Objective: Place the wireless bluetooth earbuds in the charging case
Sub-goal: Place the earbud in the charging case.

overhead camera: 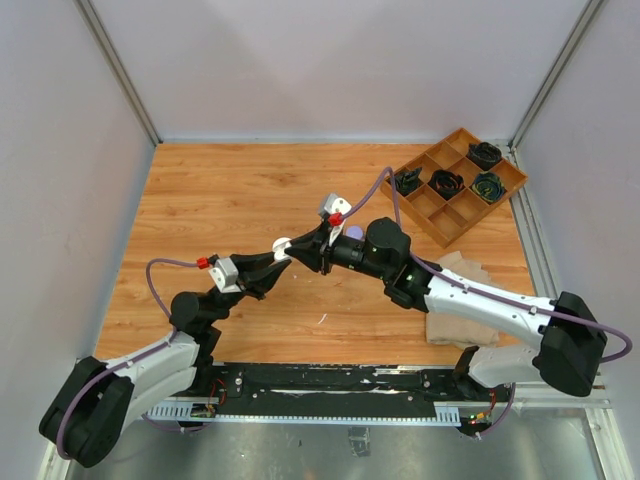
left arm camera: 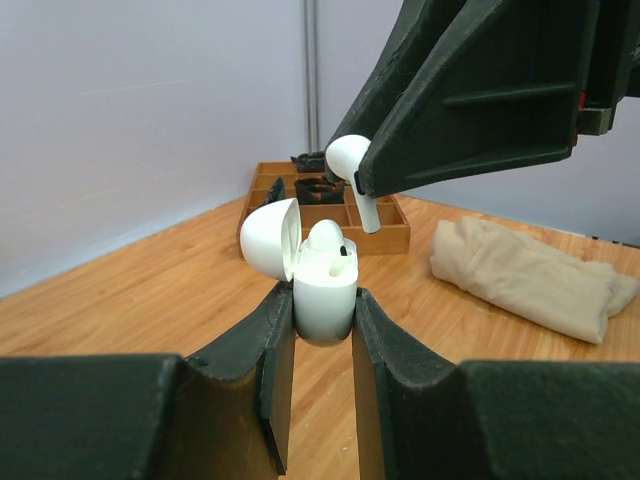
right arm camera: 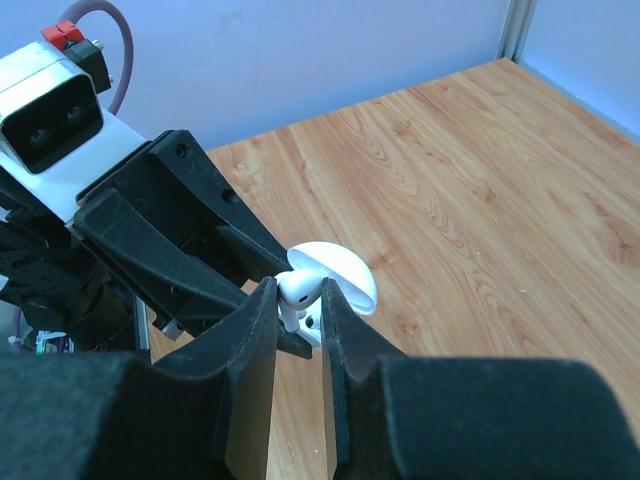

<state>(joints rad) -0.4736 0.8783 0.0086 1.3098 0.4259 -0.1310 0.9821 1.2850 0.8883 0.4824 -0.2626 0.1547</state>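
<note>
The left gripper [left arm camera: 323, 297], its dark fingers cut off by the bottom edge of the left wrist view, clamps the base of a white charging case [left arm camera: 322, 305]. The case is held upright over the wooden table [overhead camera: 230, 200] with its lid swung back. Facing it, the right gripper [right arm camera: 300, 295] pinches a white stemmed earbud [right arm camera: 298, 288] by the head, just above and beside the case's open mouth.

From overhead the two grippers meet mid-table and hide nearly all of this; only a white speck of the case shows there. The folded beige cloth [overhead camera: 455, 300] lies partly under the right arm. The compartmented wooden tray [overhead camera: 452, 222] at the far right corner holds dark coiled items too small to name.

Only the left wrist view shows a second earbud [left arm camera: 326, 240] already seated in the case, and the held bud's stem hanging clear of it. A lavender piece [overhead camera: 355, 232] just past the right wrist is half hidden and cannot be identified.
</note>
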